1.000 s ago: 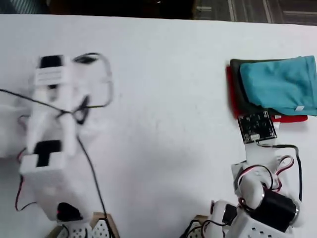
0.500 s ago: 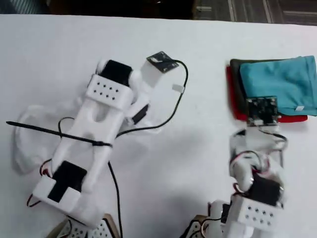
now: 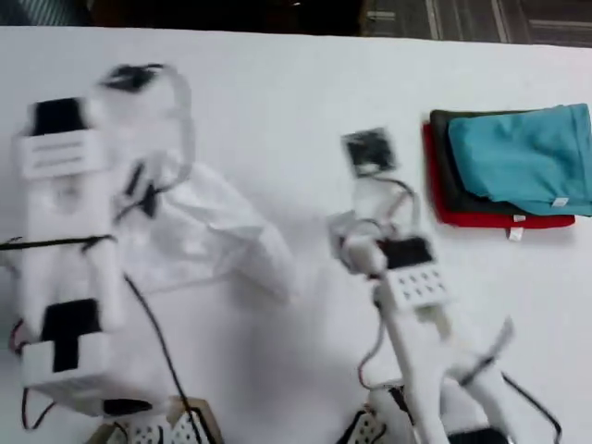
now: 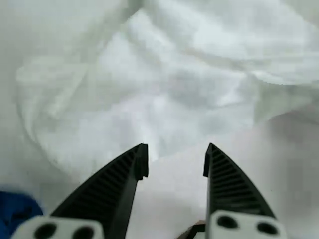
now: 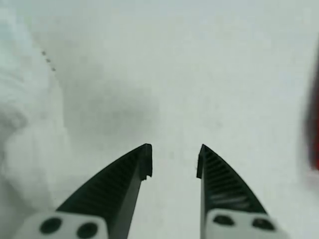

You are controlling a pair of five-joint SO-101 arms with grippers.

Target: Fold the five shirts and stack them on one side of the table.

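White shirt [image 3: 208, 231] on white table [image 3: 305, 92], both plain. Teal shirt [image 3: 523, 153], black shirt [image 3: 441, 157], red shirt [image 3: 481, 220] — unpatterned. Left claw [image 4: 175, 149], right claw [image 5: 174, 149] — black, ribbed, white-based.

In the high view we see the left arm [image 3: 65, 231] smeared and lying over one side of the white shirt [image 3: 217, 231], whose outline we can barely separate from the tabletop [image 3: 296, 92]. The folded stack [image 3: 518, 157] runs off the picture's edge, but we can count its three layers. A blue patch [image 4: 12, 211] in the left wrist view is cut off at the corner and unidentifiable
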